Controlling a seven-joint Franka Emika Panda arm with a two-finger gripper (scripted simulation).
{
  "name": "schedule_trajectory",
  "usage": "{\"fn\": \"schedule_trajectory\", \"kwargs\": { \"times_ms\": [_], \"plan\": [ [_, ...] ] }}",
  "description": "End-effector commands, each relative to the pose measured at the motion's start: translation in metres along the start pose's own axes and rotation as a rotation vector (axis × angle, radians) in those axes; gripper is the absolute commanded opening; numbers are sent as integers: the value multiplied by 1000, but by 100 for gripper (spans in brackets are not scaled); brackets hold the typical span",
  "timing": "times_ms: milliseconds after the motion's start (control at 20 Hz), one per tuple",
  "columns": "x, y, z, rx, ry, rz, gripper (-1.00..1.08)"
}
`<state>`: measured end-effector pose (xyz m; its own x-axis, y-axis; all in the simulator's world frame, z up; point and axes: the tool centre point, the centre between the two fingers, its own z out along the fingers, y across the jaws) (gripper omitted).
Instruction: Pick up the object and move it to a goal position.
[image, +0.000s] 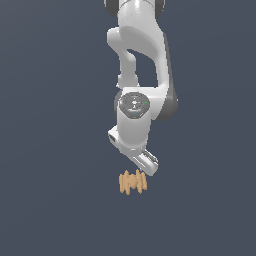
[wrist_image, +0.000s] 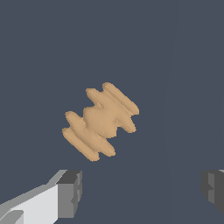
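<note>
The object is a small orange-tan lump of several narrow upright ridges, resting on the dark grey floor just below the white-grey arm's hand. In the wrist view the object lies at a slant, ridged at both ends with a narrower waist. My gripper is open wide and empty. One grey fingertip and the other at the frame's edge stand apart from the object without touching it. In the exterior view the gripper hangs just above the object, and its fingers are hard to make out.
The plain dark grey floor lies all around the object. No other object, container or goal marker shows in either view.
</note>
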<state>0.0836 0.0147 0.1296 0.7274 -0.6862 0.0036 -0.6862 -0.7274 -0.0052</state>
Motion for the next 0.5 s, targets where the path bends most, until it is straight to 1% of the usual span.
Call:
{"fn": "schedule_trajectory", "kwargs": {
  "times_ms": [0, 450],
  "plan": [
    [4, -4, 6, 0, -1, 72, 100],
    [17, -17, 26, -2, -4, 321, 100]
  ]
}}
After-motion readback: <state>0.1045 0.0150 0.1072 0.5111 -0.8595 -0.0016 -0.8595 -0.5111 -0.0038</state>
